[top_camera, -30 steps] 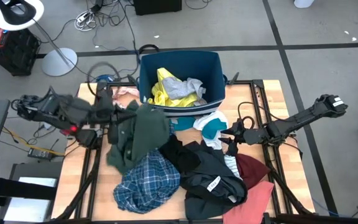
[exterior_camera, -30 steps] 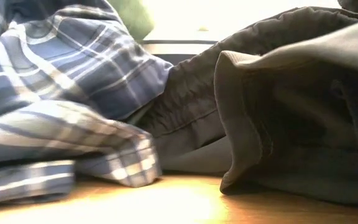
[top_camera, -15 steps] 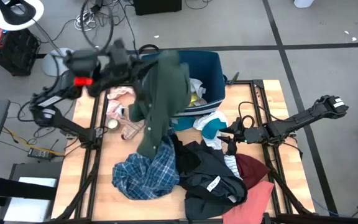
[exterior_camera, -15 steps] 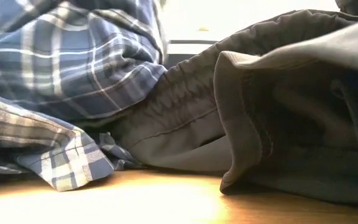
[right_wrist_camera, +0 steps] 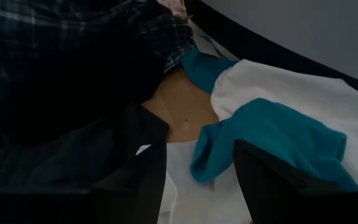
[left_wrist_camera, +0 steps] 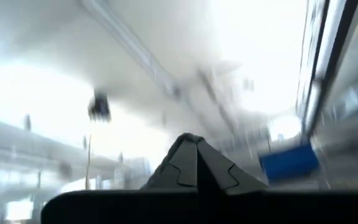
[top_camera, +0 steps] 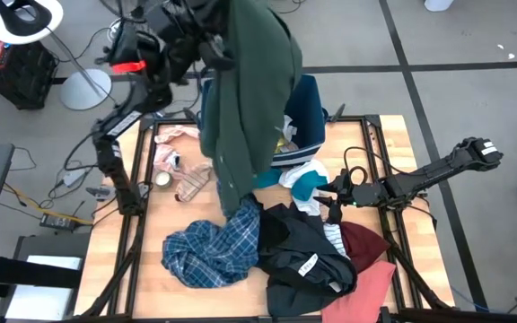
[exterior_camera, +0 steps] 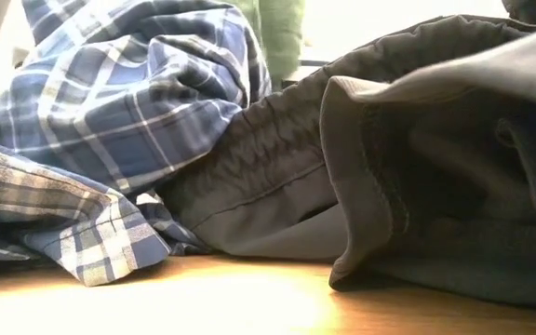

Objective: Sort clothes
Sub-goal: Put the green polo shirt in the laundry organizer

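My left gripper (top_camera: 212,27) is raised high over the table's far left, beside the navy bin (top_camera: 308,99). It is shut (left_wrist_camera: 196,149) on a dark green garment (top_camera: 245,99) that hangs down in a long drape; the garment also shows in the low view (exterior_camera: 282,33). A blue plaid shirt (top_camera: 209,251), a black garment (top_camera: 299,242), a maroon one (top_camera: 366,242) and a salmon pink one (top_camera: 375,283) lie heaped on the near half of the table. My right gripper (top_camera: 335,202) is open (right_wrist_camera: 197,180), low over the teal-white garment (right_wrist_camera: 272,124). My left gripper holds the dark green garment by its upper end (top_camera: 240,22); the fingers are outside the high view, and the wrist view shows only the shut fingertips. The garment hangs slack below the gripper, and its lower end (top_camera: 234,208) rests on the plaid shirt. My right gripper's fingers stand over the teal-white garment; whether they touch it I cannot tell.
The bin holds a bit of yellow cloth (top_camera: 281,139). A pale pink garment (top_camera: 173,135) and two small items (top_camera: 162,179) (top_camera: 191,184) lie on the far left of the table. Dark grey cloth (exterior_camera: 417,186) fills the low view beside the plaid shirt (exterior_camera: 128,112).
My left gripper has risen steeply and gone toward the table's far edge, carrying the dark green garment. The garment has come up off the heap and now hangs long, with only its lower end down. The plaid shirt has been uncovered and shifted.
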Controlling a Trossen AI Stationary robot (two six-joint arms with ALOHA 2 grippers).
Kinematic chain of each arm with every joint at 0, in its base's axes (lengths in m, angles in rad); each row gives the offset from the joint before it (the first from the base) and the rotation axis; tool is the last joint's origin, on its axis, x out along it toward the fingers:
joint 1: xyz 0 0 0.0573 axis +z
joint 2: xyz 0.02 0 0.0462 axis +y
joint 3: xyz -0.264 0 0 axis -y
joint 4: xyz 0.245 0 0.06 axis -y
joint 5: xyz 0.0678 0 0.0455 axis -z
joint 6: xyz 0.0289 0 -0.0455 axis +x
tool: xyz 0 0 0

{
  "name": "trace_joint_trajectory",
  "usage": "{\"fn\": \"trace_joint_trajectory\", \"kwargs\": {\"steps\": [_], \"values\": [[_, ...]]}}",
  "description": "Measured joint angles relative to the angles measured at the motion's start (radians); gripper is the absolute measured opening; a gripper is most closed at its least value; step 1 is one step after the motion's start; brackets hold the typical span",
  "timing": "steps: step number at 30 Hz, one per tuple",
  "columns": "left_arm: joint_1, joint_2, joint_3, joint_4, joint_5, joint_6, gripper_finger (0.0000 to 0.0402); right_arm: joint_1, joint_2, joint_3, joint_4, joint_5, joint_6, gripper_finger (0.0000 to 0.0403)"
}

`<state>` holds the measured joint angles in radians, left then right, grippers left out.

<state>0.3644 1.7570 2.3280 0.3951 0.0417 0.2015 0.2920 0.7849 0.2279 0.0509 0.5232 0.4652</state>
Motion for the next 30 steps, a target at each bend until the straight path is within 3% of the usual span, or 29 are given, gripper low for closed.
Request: {"fn": "trace_joint_trajectory", "kwargs": {"steps": [6, 10, 13, 18, 25, 30], "values": [[0.058, 0.045, 0.024, 0.203, 0.021, -0.003, 0.0000, 0.000, 0.000, 0.000, 0.000, -0.001, -0.014, 0.0187], [0.098, 0.043, 0.028, 0.217, 0.020, -0.003, 0.0000, 0.000, 0.000, 0.000, 0.000, -0.002, -0.016, 0.0187], [0.121, 0.036, 0.030, 0.128, 0.018, -0.068, 0.0000, 0.000, 0.000, 0.000, 0.000, -0.002, -0.024, 0.0187], [0.146, 0.038, 0.030, -0.280, 0.016, -0.177, 0.0000, 0.000, 0.000, 0.000, 0.000, -0.002, -0.026, 0.0187], [0.147, 0.043, 0.028, -1.034, 0.015, -0.175, 0.0000, 0.000, 0.000, 0.000, 0.006, -0.002, -0.025, 0.0187], [0.147, 0.053, 0.024, -1.417, 0.007, -0.167, 0.0000, 0.000, 0.000, 0.000, 0.006, -0.002, -0.025, 0.0187]]}}
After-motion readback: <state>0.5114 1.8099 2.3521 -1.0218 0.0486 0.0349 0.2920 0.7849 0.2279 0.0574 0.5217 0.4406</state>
